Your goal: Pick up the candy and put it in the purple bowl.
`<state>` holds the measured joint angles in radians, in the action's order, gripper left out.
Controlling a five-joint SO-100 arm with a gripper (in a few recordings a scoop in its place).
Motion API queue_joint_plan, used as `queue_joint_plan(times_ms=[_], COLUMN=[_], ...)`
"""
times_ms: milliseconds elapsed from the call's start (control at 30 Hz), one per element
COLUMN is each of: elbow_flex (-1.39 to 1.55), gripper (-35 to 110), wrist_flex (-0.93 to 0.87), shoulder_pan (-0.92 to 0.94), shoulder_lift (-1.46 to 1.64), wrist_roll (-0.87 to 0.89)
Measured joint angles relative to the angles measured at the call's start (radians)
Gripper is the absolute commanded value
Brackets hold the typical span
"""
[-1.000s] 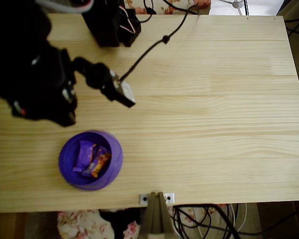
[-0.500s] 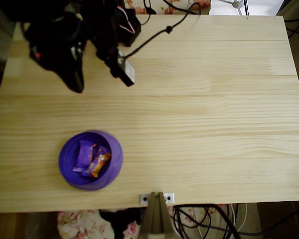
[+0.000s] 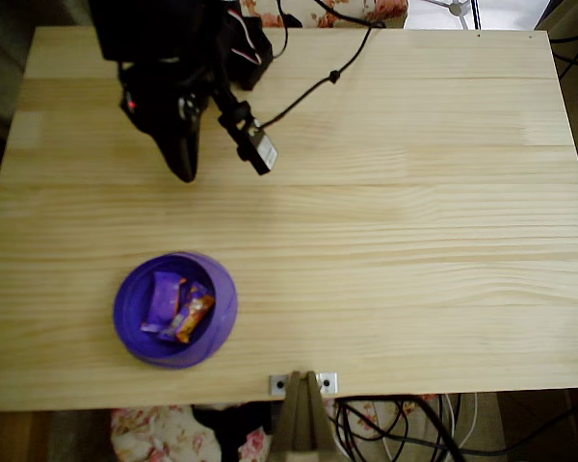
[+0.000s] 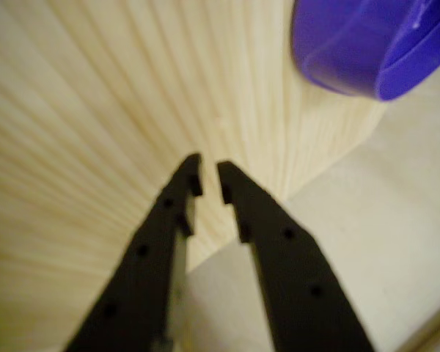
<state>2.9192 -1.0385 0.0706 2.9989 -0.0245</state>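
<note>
From the overhead view I see the candy (image 3: 195, 314) lying inside the purple bowl (image 3: 127, 294), its orange-yellow wrapper angled beside a second, almost all-purple candy (image 3: 163, 297) that touches it on the left. The bowl sits on the pale wooden table (image 3: 414, 221) toward the near left, close to the near edge.

My arm (image 3: 164, 67) is up at the far left of the table, well apart from the bowl — a dark mass with the gripper (image 3: 185, 171) pointing toward the near side over bare wood. A small camera module (image 3: 260, 154) hangs just to its right, with a black cable (image 3: 318, 82) running off toward the far edge.

In the wrist view the gripper (image 4: 208, 176) shows its two black fingers (image 4: 169, 227) drawn nearly together, only a thin slit between the tips, and nothing is pinched between them. Past the tips lies blurred wood grain, and the bowl (image 4: 359, 51) sits at the upper right of that picture — I see its outer wall and rim, not its contents. A metal bracket (image 3: 303, 384) is clamped at the table's near edge.
</note>
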Motion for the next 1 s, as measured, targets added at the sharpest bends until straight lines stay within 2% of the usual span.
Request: queue_joint_plan(times_ms=[300, 1000], elbow_flex=[0.164, 0.166], gripper=[0, 1], wrist_flex=[-0.071, -0.075], shoulder_pan=[0.008, 0.002], shoulder_lift=[0.311, 0.333], wrist_roll=[-0.074, -0.083])
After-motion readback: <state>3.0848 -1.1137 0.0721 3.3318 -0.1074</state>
